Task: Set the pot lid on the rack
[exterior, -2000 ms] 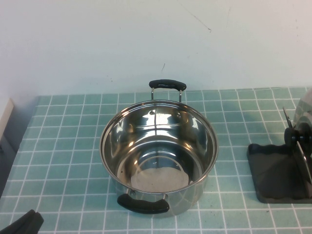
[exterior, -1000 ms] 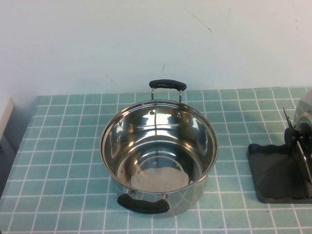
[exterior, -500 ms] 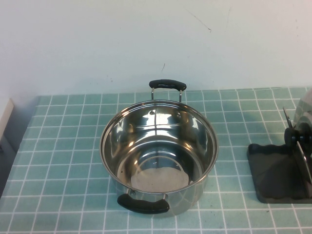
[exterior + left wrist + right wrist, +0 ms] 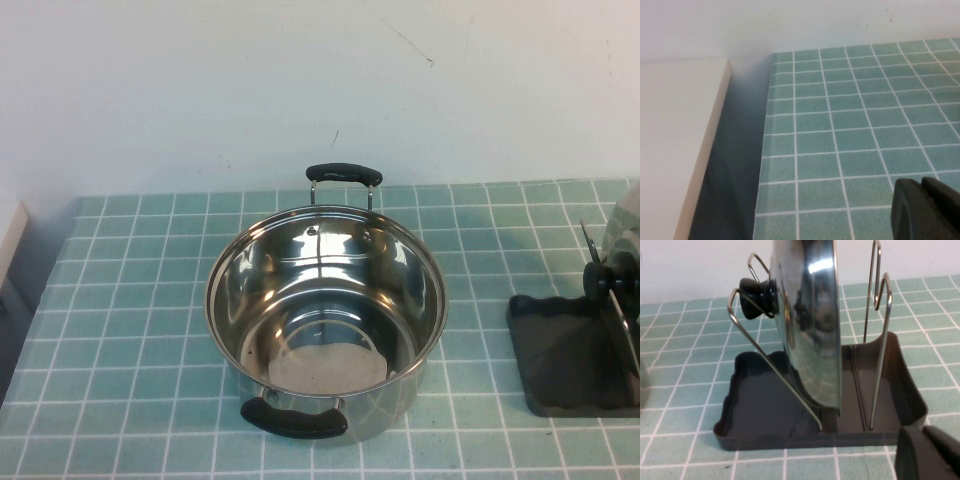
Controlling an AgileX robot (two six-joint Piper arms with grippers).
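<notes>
The pot lid [image 4: 810, 330] stands on edge in the rack [image 4: 765, 405], between its wire loops, with its black knob [image 4: 756, 296] pointing sideways. In the high view the lid [image 4: 626, 232] and the rack [image 4: 555, 350] sit at the table's far right edge, partly cut off. My right gripper [image 4: 923, 432] is shut and empty, just in front of the rack and not touching it. My left gripper [image 4: 921, 184] is shut and empty, low over the tiles near the table's left edge. Neither gripper shows in the high view.
A steel pot [image 4: 325, 310] with two black handles stands open in the middle of the green tiled table [image 4: 120, 300]. A white block [image 4: 675, 145] lies beyond the table's left edge, across a dark gap. A white wall is behind.
Two seconds ago my left gripper showed at the high view's bottom left corner; it has withdrawn out of that view. The pot, lid and rack have not moved.
</notes>
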